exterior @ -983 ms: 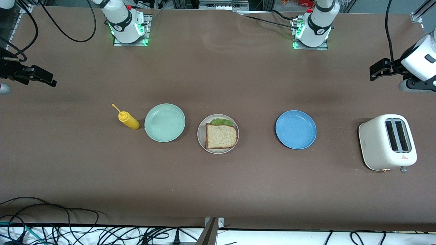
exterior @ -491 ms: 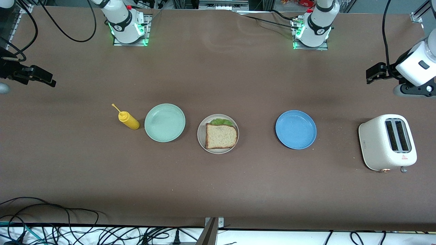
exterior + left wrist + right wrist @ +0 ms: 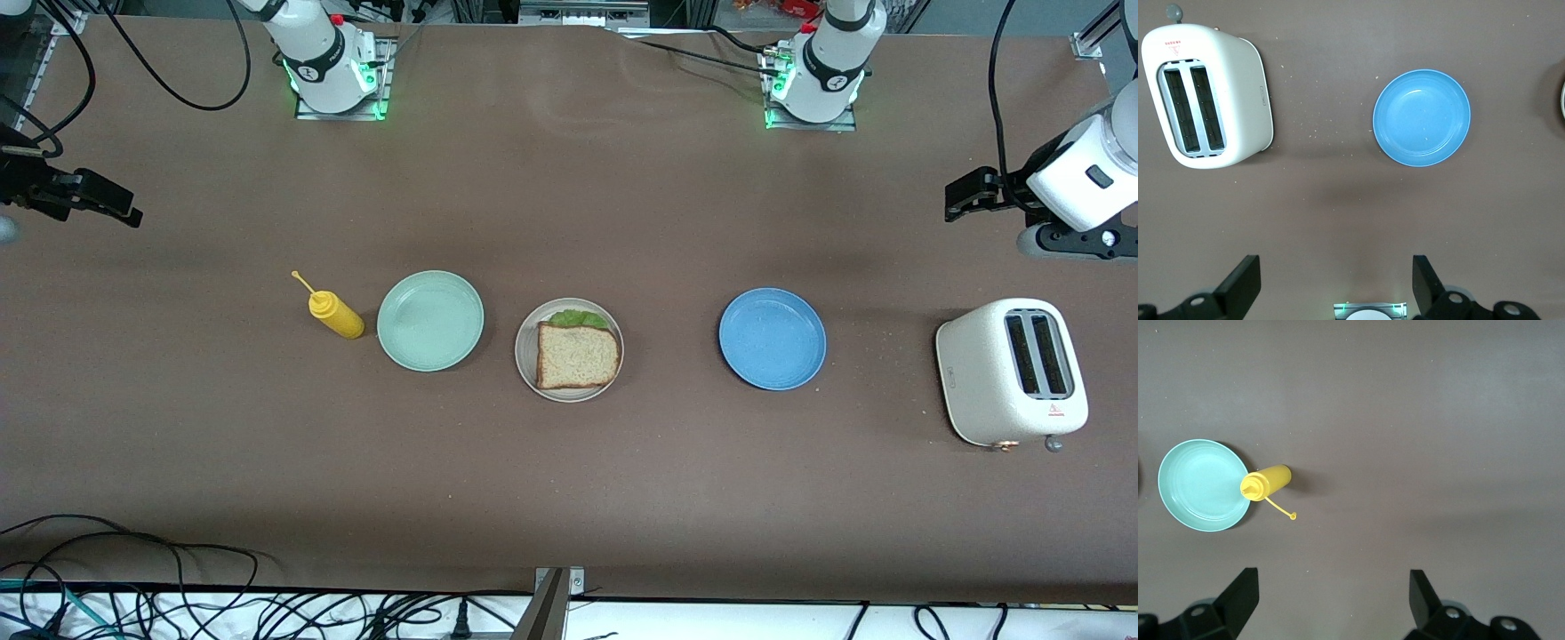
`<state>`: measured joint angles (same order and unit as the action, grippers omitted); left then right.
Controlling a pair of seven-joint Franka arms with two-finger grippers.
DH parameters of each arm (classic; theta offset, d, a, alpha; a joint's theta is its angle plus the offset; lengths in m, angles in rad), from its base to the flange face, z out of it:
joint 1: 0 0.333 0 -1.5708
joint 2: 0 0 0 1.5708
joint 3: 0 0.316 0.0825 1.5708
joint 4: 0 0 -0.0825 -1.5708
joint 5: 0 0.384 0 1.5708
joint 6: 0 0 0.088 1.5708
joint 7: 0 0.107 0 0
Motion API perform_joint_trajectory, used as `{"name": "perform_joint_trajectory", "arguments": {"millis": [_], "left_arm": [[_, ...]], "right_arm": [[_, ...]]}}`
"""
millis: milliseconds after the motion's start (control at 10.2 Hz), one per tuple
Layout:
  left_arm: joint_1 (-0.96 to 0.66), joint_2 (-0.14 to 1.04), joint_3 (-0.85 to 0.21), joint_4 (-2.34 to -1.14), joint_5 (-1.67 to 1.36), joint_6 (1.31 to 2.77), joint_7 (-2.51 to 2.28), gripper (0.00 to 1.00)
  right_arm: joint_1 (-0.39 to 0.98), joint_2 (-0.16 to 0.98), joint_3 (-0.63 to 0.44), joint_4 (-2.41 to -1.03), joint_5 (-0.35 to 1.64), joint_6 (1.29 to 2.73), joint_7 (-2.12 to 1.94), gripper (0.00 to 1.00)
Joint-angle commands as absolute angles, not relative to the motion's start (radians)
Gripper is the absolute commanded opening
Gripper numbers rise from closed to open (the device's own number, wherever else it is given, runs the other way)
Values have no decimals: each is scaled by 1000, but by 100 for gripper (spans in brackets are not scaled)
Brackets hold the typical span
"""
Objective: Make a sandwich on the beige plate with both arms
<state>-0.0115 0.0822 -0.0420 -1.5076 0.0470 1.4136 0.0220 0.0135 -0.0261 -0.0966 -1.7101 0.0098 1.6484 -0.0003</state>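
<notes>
The sandwich [image 3: 577, 355], a tan bread slice on top with green lettuce showing at its edge, lies on the beige plate [image 3: 524, 360] at the table's middle. My left gripper [image 3: 965, 194] hangs open and empty high over the left arm's end of the table, above bare table beside the toaster; its open fingers [image 3: 1245, 283] frame bare table in the left wrist view. My right gripper [image 3: 111, 203] hangs open and empty over the right arm's end; its fingers [image 3: 1243, 593] frame bare table too.
A mint green plate [image 3: 430, 320] and a yellow mustard bottle [image 3: 335, 314] sit toward the right arm's end, also in the right wrist view [image 3: 1203, 485]. A blue plate [image 3: 772, 338] and a white toaster [image 3: 1011, 371] sit toward the left arm's end.
The left gripper has drifted slightly toward the middle and down in the front view. The right gripper shifted a little. The sandwich and plates have not moved.
</notes>
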Motion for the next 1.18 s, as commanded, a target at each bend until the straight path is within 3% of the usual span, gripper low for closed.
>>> {"name": "perform_joint_trajectory", "arguments": {"millis": [0, 1081], "left_arm": [[-3, 91, -38, -1479, 21, 1396, 35, 100], [-5, 104, -37, -1480, 23, 1402, 37, 100]], "right_arm": [[9, -26, -84, -1687, -3, 1643, -2, 100], [9, -20, -86, -1684, 6, 1637, -5, 100]]}}
